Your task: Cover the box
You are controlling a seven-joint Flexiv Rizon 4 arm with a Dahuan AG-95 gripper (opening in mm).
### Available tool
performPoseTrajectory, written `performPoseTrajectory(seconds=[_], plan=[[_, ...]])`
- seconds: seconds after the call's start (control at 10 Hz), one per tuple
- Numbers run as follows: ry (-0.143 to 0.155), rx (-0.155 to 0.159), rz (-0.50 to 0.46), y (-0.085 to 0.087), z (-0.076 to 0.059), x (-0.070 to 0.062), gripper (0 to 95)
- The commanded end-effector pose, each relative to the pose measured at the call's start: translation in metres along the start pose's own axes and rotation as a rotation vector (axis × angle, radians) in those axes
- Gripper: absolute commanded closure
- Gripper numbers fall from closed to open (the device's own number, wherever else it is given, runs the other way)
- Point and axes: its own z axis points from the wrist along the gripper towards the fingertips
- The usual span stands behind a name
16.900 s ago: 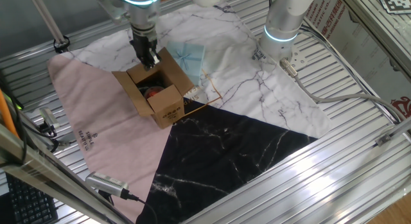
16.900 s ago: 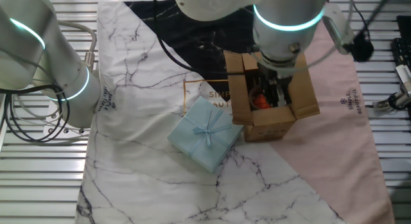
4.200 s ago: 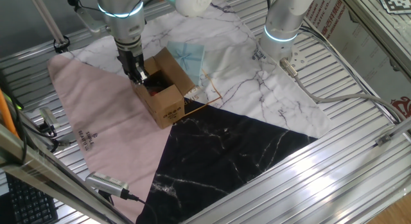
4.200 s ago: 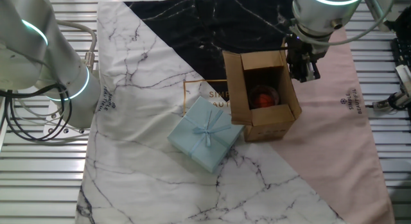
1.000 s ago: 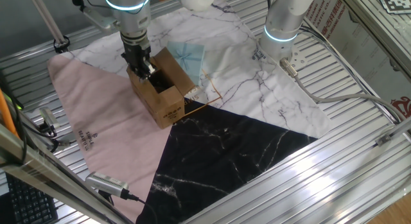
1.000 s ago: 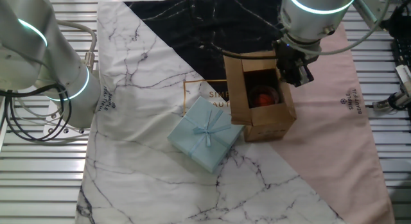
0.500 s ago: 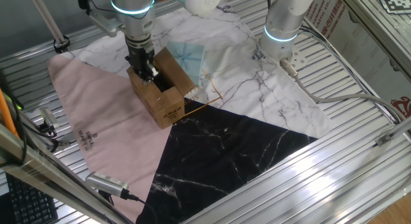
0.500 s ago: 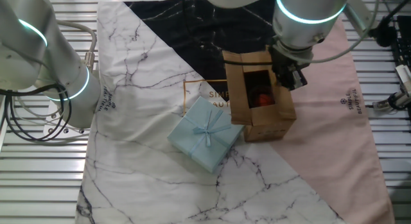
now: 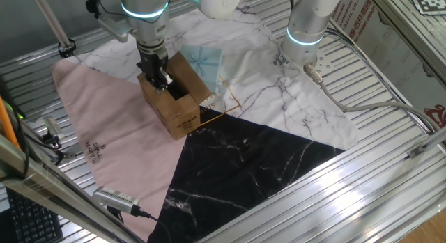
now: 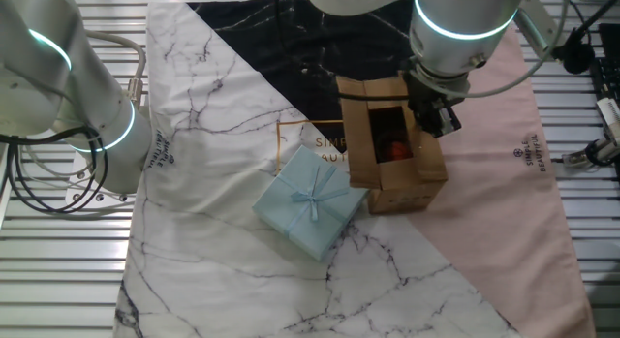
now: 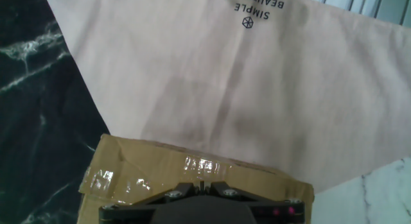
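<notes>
Shifted inward over the box (image 9: 173, 97), the gripper (image 10: 433, 113) pushes a side flap (image 11: 192, 176) down to close it. Fingers look pressed together; far-side flap stays upright

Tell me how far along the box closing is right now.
Partly done. The flap on the pink-cloth side of the cardboard box already leans in over the opening, with the gripper pressing on it. The flap on the opposite side stands upright, and a red object inside shows, so the top is not yet covered.
</notes>
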Motion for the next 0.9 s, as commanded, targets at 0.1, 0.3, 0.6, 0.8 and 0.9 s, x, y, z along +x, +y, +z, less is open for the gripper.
performPoseTrajectory(seconds=[0.1,0.3,0.6,0.8,0.9], plan=[[-0.001,0.002,0.001,0.0009,0.0024,0.0016,95.0],[-0.003,0.005,-0.001,0.0015,0.005,0.0018,95.0],[-0.007,0.005,-0.007,-0.0005,0.0111,0.0014,95.0],[-0.007,0.007,-0.009,-0.0005,0.0118,0.0011,95.0],[-0.007,0.008,-0.01,-0.0007,0.0122,0.001,95.0]])
